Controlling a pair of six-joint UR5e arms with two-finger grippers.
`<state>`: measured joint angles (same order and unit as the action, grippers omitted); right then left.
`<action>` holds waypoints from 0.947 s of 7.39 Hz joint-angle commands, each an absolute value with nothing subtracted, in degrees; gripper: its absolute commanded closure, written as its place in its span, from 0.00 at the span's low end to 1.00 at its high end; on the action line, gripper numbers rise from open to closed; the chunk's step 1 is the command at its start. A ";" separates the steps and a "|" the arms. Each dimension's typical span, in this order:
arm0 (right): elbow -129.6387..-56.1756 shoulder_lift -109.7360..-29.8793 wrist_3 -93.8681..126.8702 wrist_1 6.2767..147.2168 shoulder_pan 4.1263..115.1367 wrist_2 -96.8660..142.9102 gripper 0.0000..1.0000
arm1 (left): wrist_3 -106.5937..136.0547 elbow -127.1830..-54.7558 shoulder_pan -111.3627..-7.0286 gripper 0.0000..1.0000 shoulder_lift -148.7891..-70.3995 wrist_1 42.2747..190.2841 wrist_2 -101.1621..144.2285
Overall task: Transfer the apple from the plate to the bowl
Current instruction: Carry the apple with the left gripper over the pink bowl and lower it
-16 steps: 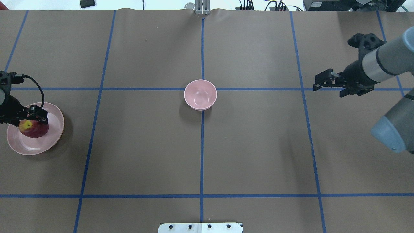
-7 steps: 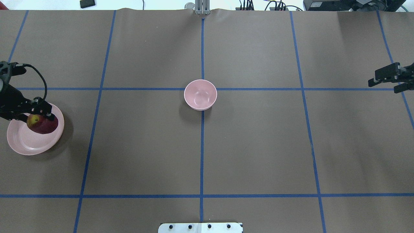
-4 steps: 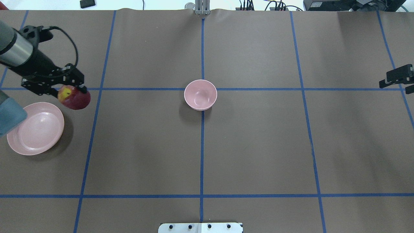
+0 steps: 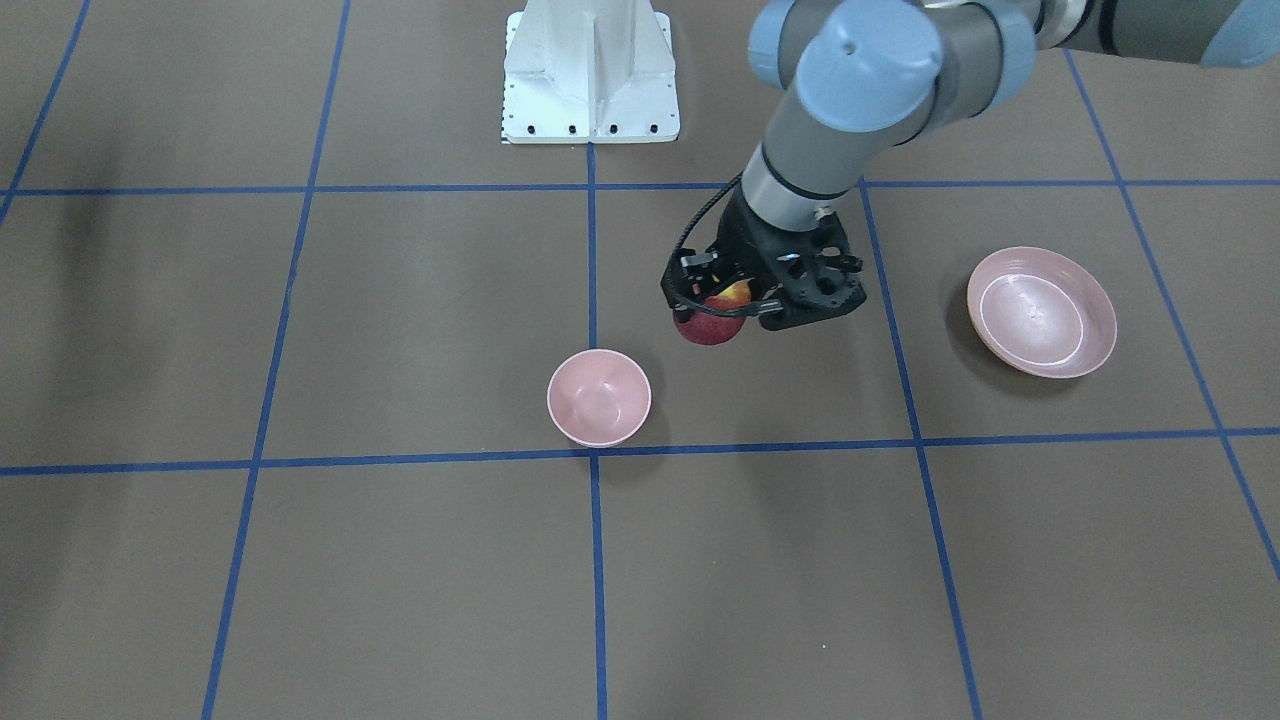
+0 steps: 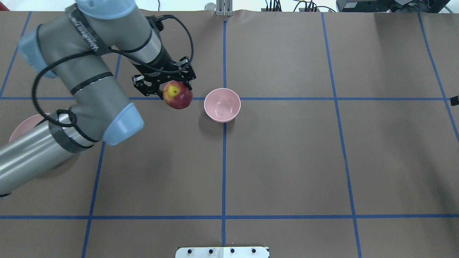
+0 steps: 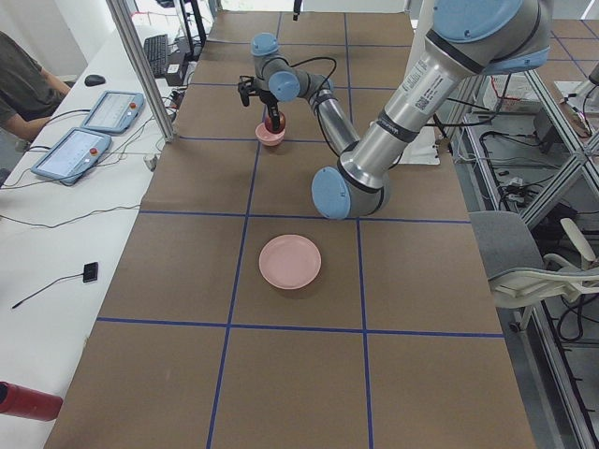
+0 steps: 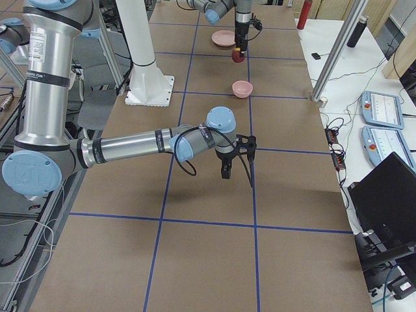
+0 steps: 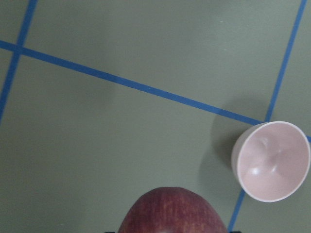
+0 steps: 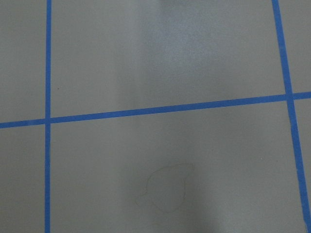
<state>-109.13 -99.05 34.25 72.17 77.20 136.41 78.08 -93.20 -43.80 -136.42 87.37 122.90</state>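
Left gripper [image 5: 175, 90] brought apple [image 5: 178, 97] near bowl [image 5: 222, 104]; plate [image 4: 1040, 318] apart

The left arm [image 5: 89, 82] is built of smooth silver-grey tubes joined by thick rounded housings, each closed with a pale blue cap [image 5: 123, 123]. Black bands ring the tubes near the joints. Dark lettering [image 5: 84, 34] runs along one link, too small to read. A black cable [image 5: 181, 28] loops loosely outside the arm and wraps round it in places. The left end effector [image 5: 175, 89] is black, an angular open frame with small silver fittings. The right arm [image 7: 130, 146] matches it, with a silver tube, blue caps, black bands, a thin black cable loop [image 7: 249, 170] and a black right end effector [image 7: 225, 172]. The base pedestal [image 4: 590, 70] is white and flared at the foot, with a row of dark bolts along its edge.
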 commanded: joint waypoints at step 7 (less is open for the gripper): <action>-109.34 -99.67 34.10 72.16 77.08 136.49 0.00 | 78.49 -66.10 -34.98 1.00 -149.85 97.38 111.63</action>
